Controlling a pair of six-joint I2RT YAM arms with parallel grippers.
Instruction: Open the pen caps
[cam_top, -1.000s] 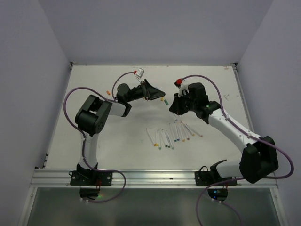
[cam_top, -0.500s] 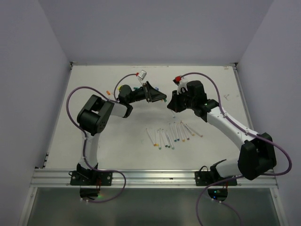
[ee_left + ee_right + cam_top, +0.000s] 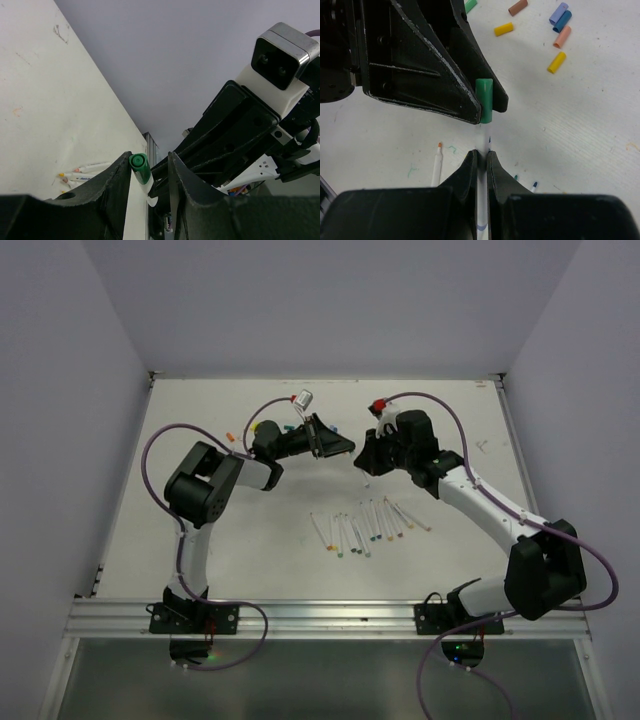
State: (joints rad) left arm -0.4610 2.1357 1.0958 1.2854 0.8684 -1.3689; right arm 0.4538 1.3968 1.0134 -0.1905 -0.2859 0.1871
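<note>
Cap (image 3: 139, 167), a smooth green plastic cylinder, is sitting between the left gripper's (image 3: 150, 160) parted black fingers, touching only one. Right gripper (image 3: 481, 159) is clamping the slim white pen (image 3: 482, 140) close to the cap.

One white pen (image 3: 482, 137) hangs above the counter (image 3: 250, 540), its barrel pinched between the fingers of the right gripper (image 3: 481, 156). Its green cap (image 3: 484, 100) is on and sits between the parted fingers of the left gripper (image 3: 150, 156). Beyond lie loose caps (image 3: 556, 62) in yellow, brown, blue and pink. Nearer, uncapped pens (image 3: 370, 525) lie in a row.
</note>
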